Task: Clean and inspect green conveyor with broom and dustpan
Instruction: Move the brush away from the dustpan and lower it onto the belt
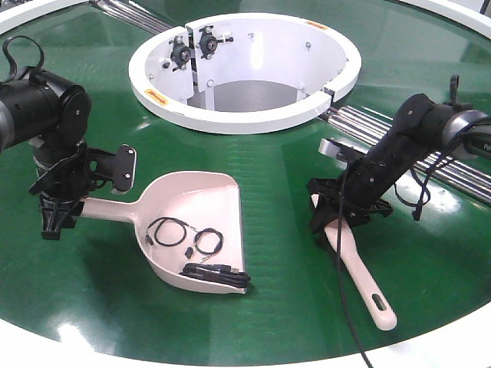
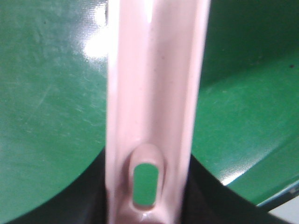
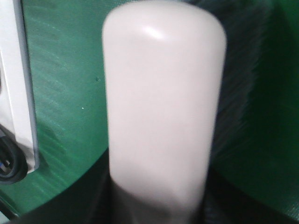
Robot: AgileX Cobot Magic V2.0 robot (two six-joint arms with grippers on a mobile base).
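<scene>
The green conveyor (image 1: 268,176) fills the scene, a glossy dark belt circling a white hub (image 1: 230,123), with metal rollers (image 1: 399,134) beside it at the right.

The left claw (image 1: 55,213) is clamped on the end of the dustpan (image 1: 192,203) handle; the wrist view shows that handle (image 2: 154,93), with its slotted hole, running out from between the jaws. The pan lies flat on the belt, its wide mouth turned toward the other arm, and black cables (image 1: 207,268) are gathered inside it near the mouth edge.

The right claw (image 1: 337,218) is closed round the broom (image 1: 360,276) near its head, the slotted handle end trailing toward the belt's near rim. The head sits near the pan mouth with a strip of bare belt between.

I judge the sweeping largely done: the litter in view is in the pan and no other debris shows on the visible belt. What seems left is raising the pan level, emptying it, and checking the rest of the ring, much of which is out of view.
</scene>
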